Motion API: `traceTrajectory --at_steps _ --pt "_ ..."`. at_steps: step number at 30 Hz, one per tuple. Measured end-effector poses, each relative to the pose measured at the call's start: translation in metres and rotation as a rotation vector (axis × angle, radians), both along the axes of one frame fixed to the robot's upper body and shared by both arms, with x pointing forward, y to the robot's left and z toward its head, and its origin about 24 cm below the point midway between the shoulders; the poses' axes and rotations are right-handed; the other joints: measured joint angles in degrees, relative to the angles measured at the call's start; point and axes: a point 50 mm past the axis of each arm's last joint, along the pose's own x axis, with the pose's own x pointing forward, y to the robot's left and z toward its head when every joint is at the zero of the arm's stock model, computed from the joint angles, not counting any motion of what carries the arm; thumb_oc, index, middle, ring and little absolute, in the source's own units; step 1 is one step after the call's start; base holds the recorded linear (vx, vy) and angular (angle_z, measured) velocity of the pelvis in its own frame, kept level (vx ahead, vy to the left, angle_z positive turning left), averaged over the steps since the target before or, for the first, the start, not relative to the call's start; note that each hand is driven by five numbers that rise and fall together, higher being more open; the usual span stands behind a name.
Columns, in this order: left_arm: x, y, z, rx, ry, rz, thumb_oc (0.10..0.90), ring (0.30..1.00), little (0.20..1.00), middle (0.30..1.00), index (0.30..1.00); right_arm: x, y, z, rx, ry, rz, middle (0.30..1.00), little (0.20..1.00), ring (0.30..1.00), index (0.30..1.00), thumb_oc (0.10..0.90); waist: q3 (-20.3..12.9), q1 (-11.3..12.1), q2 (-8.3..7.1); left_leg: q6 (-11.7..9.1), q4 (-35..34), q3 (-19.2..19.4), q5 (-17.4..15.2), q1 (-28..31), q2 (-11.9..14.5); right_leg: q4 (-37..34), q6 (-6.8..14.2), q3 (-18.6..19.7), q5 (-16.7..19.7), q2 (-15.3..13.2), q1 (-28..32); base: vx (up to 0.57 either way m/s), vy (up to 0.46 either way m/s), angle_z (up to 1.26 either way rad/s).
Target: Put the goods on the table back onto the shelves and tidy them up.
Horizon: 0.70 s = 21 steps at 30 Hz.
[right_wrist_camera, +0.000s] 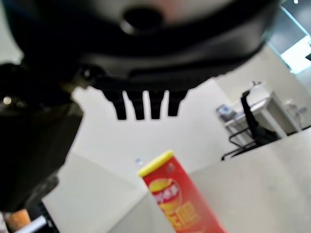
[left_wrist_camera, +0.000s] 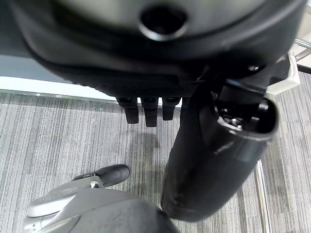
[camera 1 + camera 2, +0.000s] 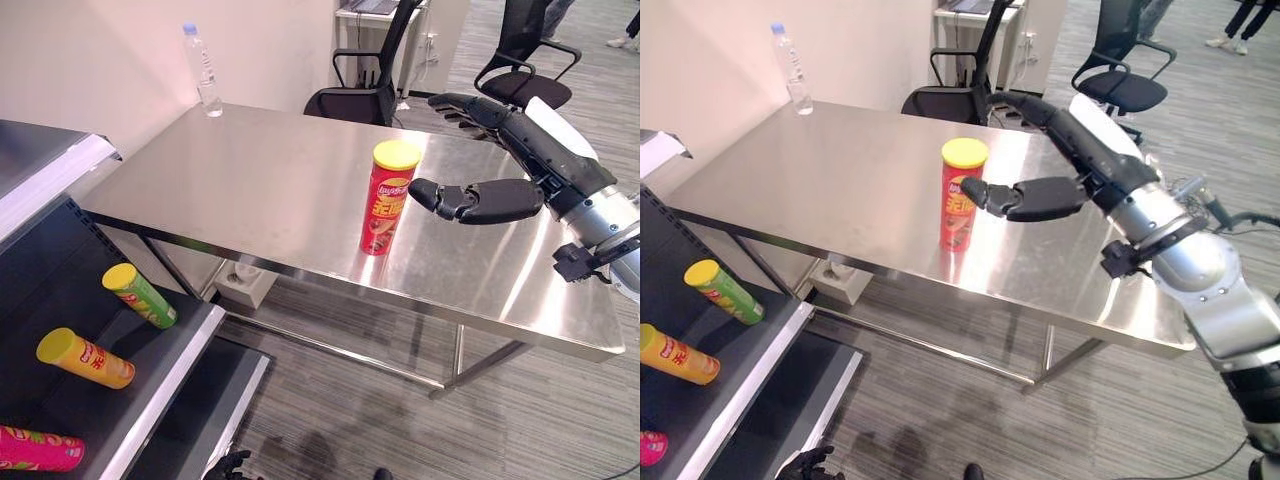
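A red chip can with a yellow lid (image 3: 387,197) stands upright on the steel surface (image 3: 250,190), the right hand (image 3: 500,200) just beside it with fingers and thumb spread apart, while three more cans lie on the shelf (image 3: 165,375).

Clear water bottle (image 3: 204,70) upright, upper left; two black office chairs (image 3: 365,75) (image 3: 525,60) along top edge.

Office: swivel chairs (image 3: 520,60), grey carpet (image 3: 330,420), desk (image 3: 365,12).
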Motion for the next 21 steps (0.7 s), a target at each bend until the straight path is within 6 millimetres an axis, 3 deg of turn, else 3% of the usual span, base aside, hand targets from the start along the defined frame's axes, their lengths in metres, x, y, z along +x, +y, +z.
traceTrajectory --at_steps 11,13,14,15,16,19,21 --pt "0.000 0.000 0.000 0.001 0.000 0.000 0.800 0.900 0.900 0.900 0.900 0.000 0.002 0.005 -0.039 -0.032 -0.005 0.900 0.900 0.900 0.900 0.800 0.0 -0.2 -0.04 0.6 0.0 0.3 -0.4 0.1 0.1 -0.4 0.3 0.2 -0.3 -0.1 -0.3 0.02 0.000 0.00" --pt "0.007 -0.004 0.000 -0.004 -0.016 0.000 0.800 0.900 0.900 0.900 0.900 0.000 -0.001 0.004 -0.093 -0.055 -0.046 0.900 0.900 0.900 0.900 0.800 2.0 0.1 -0.21 0.3 0.6 0.6 -0.2 0.5 0.1 0.0 0.4 0.1 -0.7 -0.1 0.6 0.03 -0.054 0.06" --pt "0.009 -0.004 0.001 0.011 -0.031 0.022 0.800 0.900 0.900 0.900 0.900 -0.006 -0.010 0.001 -0.145 -0.092 -0.112 0.900 0.900 0.900 0.900 0.800 2.4 0.6 -1.18 0.1 2.9 1.2 -0.2 -0.6 -0.8 0.0 0.5 0.0 -0.8 -0.8 0.8 0.06 -0.077 0.27" --pt "0.006 -0.002 0.000 0.021 -0.041 0.114 0.800 0.900 0.900 0.900 0.900 -0.012 -0.026 -0.005 -0.206 -0.104 -0.207 0.900 0.900 0.900 0.900 0.800 2.7 0.9 -3.18 -1.3 7.6 3.6 0.3 -3.1 -2.6 -0.4 0.7 -1.1 -1.0 -2.6 1.5 0.09 -0.062 0.45" --pt "0.003 0.003 -0.001 0.022 -0.029 0.168 0.800 0.900 0.900 0.900 0.900 -0.016 -0.039 -0.010 -0.222 -0.090 -0.275 0.900 0.900 0.900 0.900 0.800 2.5 0.9 -3.75 -1.8 9.0 5.5 0.6 -3.7 -3.1 -0.4 0.6 -2.0 -1.4 -3.2 2.2 0.08 -0.038 0.48" --pt "-0.013 0.007 -0.004 0.041 0.031 0.186 0.800 0.900 0.900 0.900 0.900 -0.025 -0.065 -0.014 -0.206 -0.082 -0.404 0.900 0.900 0.900 0.900 0.800 2.3 1.1 -3.08 -1.8 7.3 9.6 0.6 -2.3 -2.3 -0.4 0.6 -2.7 -2.2 -2.3 3.2 0.10 -0.026 0.17" --pt "-0.037 0.006 -0.009 0.042 0.115 0.208 0.800 0.900 0.900 0.900 0.900 -0.033 -0.082 -0.011 -0.180 -0.097 -0.486 0.900 0.900 0.900 0.900 0.800 2.5 1.0 -1.49 -1.7 4.8 9.9 0.6 -1.4 -1.6 -0.4 0.3 -3.0 -2.4 -1.3 3.5 0.08 -0.011 0.04"
